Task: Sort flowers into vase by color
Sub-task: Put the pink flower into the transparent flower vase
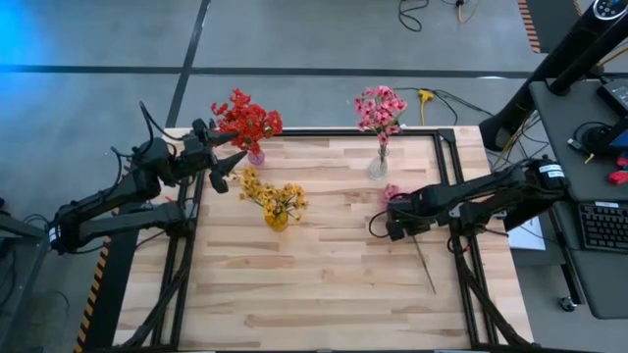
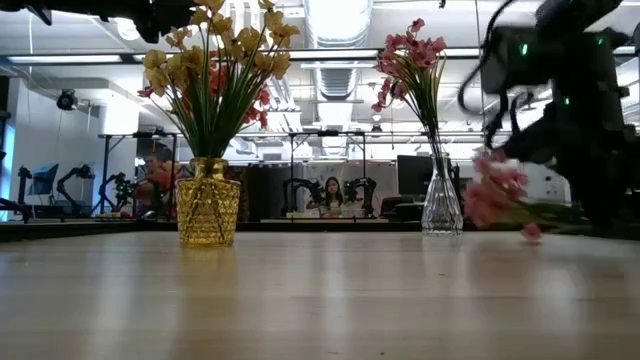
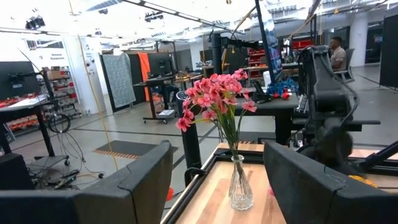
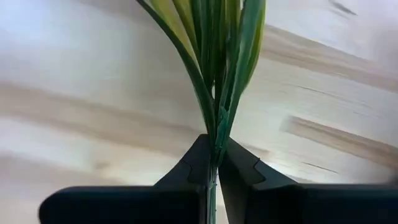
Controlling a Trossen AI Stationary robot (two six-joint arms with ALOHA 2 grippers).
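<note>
My right gripper (image 1: 394, 214) is at the table's right side, shut on a pink flower sprig (image 2: 495, 195). The sprig's blossoms (image 1: 392, 192) show beside the fingers, and its thin stem (image 1: 427, 270) trails toward the near edge. More pink flowers (image 1: 380, 110) stand in a clear glass vase (image 2: 441, 205) at the far right. Yellow flowers (image 1: 275, 196) fill an amber vase (image 2: 208, 205), and red flowers (image 1: 248, 121) stand in a vase at the far left. My left gripper (image 1: 224, 169) is open and holds nothing; it is raised between the red and yellow bunches. My right gripper pinches the pink sprig's green stem (image 4: 216, 140) between its two fingertips (image 4: 196, 163), just below where the long leaves fan out. The blossom end hangs low over the table (image 2: 530, 232). I cannot tell whether the stem's tail rests on the wood.
A dark metal frame (image 1: 446, 157) borders the wooden table top (image 1: 314, 284). The near half of the table holds only the trailing stem. In the left wrist view the clear vase (image 3: 239, 186) stands ahead, between my open fingers, with the right arm (image 3: 323, 93) beyond. People sit in the room behind.
</note>
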